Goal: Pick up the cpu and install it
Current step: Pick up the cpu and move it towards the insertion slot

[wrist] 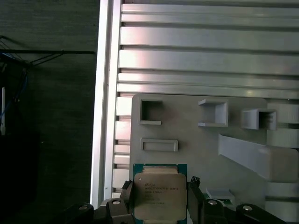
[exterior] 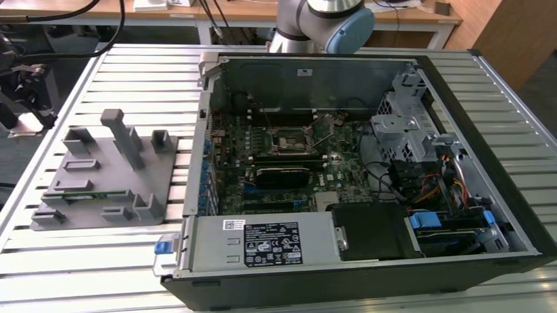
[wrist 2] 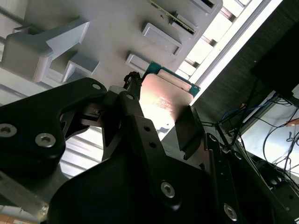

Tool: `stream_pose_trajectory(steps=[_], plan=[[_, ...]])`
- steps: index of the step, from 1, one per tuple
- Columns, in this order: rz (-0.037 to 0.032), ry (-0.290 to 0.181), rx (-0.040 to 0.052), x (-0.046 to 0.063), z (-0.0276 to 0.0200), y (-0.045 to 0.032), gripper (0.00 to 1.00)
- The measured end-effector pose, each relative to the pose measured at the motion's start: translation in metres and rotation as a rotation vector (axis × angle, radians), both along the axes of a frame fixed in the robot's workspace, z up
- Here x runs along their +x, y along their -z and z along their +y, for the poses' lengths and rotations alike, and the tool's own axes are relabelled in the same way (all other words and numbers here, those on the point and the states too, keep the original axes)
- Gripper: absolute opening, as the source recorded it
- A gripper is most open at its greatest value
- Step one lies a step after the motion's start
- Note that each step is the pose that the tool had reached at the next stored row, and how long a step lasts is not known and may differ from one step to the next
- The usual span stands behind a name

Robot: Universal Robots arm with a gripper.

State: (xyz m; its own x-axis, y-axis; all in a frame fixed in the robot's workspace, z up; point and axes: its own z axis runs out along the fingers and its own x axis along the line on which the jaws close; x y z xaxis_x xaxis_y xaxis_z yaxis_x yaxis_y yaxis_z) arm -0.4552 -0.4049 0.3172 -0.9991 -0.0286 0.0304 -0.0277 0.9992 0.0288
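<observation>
I take the grey fixture plate (exterior: 104,171) as my landmark. There is one, and it lies on the slatted table (exterior: 139,65) at the exterior view's left. One long green memory stick (exterior: 83,193) rests in a slot of the plate. Just beside the plate, toward the exterior view's right, stands one open computer case (exterior: 366,163). One motherboard socket (exterior: 286,140) sits near the middle of its board. My one arm (exterior: 322,18) holds its gripper at the exterior view's far left, near the plate.

In the first wrist view I count three open square pockets (wrist: 150,113) along the plate and one low rectangular frame (wrist: 159,145). There is also one long sloped block (wrist: 250,156).

My gripper (wrist: 160,201) is clamped on the one cpu (wrist: 160,196), with one finger (wrist: 125,201) pressing each of two opposite edges. The chip is over the plate, near the rectangular frame, with its silver lid facing that camera. In the second wrist view the cpu (wrist 2: 163,100) sits between my two black fingers (wrist 2: 135,114), with the plate behind it. The chip does not touch the plate.
</observation>
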Motion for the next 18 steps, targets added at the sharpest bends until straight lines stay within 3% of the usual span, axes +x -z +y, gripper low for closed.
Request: stream_pose_trajectory(steps=[18], plan=[[0.0, 0.0, 0.0, -0.0001, 0.0, -0.0096, 0.54]])
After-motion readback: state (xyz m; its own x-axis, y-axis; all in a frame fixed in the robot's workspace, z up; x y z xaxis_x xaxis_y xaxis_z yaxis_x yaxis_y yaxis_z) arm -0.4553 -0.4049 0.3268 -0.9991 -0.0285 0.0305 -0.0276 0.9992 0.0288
